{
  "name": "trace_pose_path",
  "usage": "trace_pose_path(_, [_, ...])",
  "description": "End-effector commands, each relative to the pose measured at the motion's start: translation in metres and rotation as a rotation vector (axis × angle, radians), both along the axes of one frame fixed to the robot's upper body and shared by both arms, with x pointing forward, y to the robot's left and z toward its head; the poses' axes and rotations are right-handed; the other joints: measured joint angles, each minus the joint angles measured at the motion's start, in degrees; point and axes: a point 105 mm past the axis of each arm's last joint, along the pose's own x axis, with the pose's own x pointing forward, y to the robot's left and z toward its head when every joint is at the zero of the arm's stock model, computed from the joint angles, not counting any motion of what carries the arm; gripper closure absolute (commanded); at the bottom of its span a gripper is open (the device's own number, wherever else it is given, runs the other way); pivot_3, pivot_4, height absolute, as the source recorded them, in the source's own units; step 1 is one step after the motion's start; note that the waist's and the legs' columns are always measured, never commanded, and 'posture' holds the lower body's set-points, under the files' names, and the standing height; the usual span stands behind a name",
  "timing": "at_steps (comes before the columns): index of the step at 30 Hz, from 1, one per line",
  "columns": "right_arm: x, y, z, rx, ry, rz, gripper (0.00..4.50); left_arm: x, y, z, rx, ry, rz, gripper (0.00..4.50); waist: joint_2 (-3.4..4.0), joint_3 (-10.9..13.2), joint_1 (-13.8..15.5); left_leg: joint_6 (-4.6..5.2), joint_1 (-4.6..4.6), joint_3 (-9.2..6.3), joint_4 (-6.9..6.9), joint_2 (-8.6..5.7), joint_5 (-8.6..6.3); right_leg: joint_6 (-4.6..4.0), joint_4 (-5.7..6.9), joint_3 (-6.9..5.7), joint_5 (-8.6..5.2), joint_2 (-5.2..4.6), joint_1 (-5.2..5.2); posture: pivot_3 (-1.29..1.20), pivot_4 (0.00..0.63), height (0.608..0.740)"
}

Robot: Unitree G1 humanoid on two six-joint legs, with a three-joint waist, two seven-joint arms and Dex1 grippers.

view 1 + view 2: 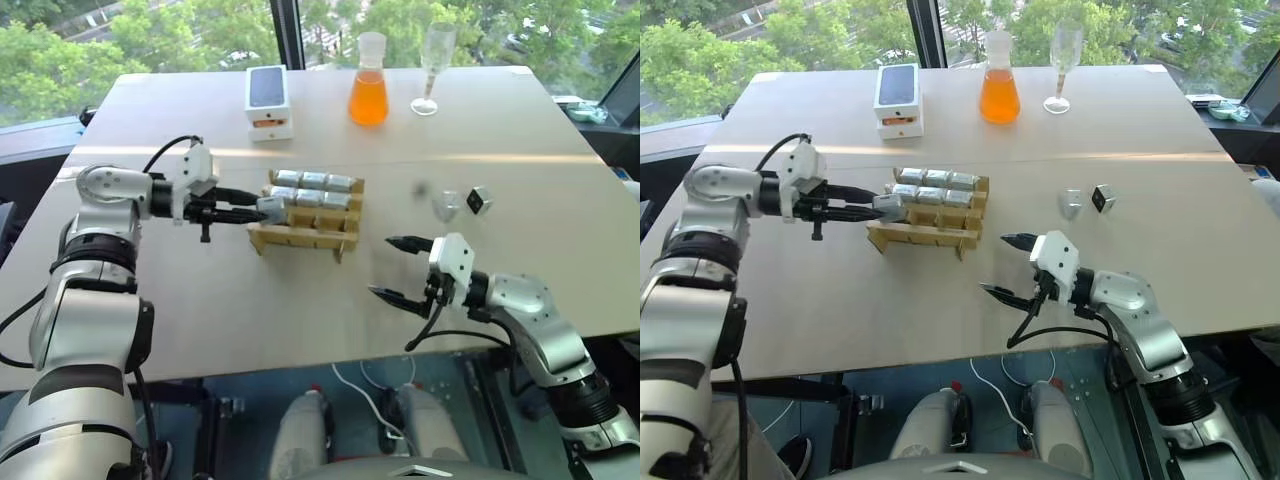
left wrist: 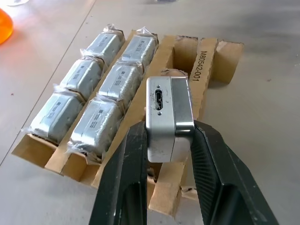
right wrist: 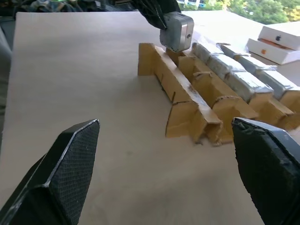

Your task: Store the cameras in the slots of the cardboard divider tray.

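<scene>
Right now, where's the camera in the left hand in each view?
Left eye: camera at the tray's left edge, held by the left hand.
Right eye: same spot.
Left wrist: centre, between the fingers.
Right wrist: top centre.
Shared landmark: the tray's empty near row.

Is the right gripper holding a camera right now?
No: the right gripper has its fingers spread wide with nothing between them, above the bare table.
</scene>
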Motion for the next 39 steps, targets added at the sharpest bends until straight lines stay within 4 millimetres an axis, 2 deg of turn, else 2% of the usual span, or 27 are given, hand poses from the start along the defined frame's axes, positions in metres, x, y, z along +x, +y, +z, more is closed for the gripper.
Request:
trace_pose_path(1, [-0.005, -0.002, 0.011, 0.026, -0.044, -0.030, 0.05, 0.003, -0.002, 0.009, 0.033, -0.043, -0.019, 3.79, -0.01, 0.00, 0.04, 0.00, -0.02, -0.02, 0.00, -0.01, 0.00, 0.00, -0.02, -0.01, 0.00, 0.01, 0.00, 0.00, 0.150, 0.740])
trace_pose_path(13, [-0.005, -0.008, 0.012, 0.032, -0.051, -0.089, 0.05, 0.005, 0.001, 0.011, 0.110, -0.018, -0.005, 3.79, -0.07, -0.02, 0.11, 0.05, -0.02, -0.08, 0.04, -0.01, -0.03, 0.18, 0.00, -0.05, -0.10, 0.03, 0.00, 0.00, 0.150, 0.740])
trace_pose_path(19, [-0.006, -0.010, 0.008, 0.021, -0.047, -0.097, 0.05, 0.007, 0.002, 0.023, 0.089, -0.049, 0.004, 3.79, -0.11, 0.00, 0.27, 0.04, -0.06, -0.11, 0.06, 0.00, -0.02, 0.18, 0.00, -0.07, -0.10, 0.03, 0.00, 0.00, 0.150, 0.740])
trace_pose_path(30, [-0.007, -0.011, 0.011, 0.015, -0.058, -0.102, 0.05, 0.002, 0.005, 0.001, 0.217, -0.041, -0.037, 3.79, -0.13, -0.01, 0.24, 0.03, -0.06, -0.13, 0.07, 0.00, -0.01, 0.10, 0.00, -0.09, -0.05, 0.04, 0.00, 0.00, 0.150, 0.740])
trace_pose_path(39, [-0.010, -0.011, 0.011, 0.021, -0.051, -0.117, 0.05, 0.006, -0.002, -0.001, 0.262, -0.086, -0.057, 3.79, -0.19, -0.06, 0.31, 0.02, -0.03, -0.12, 0.07, -0.01, -0.01, 0.09, 0.02, -0.09, -0.05, 0.04, 0.02, 0.00, 0.150, 0.740])
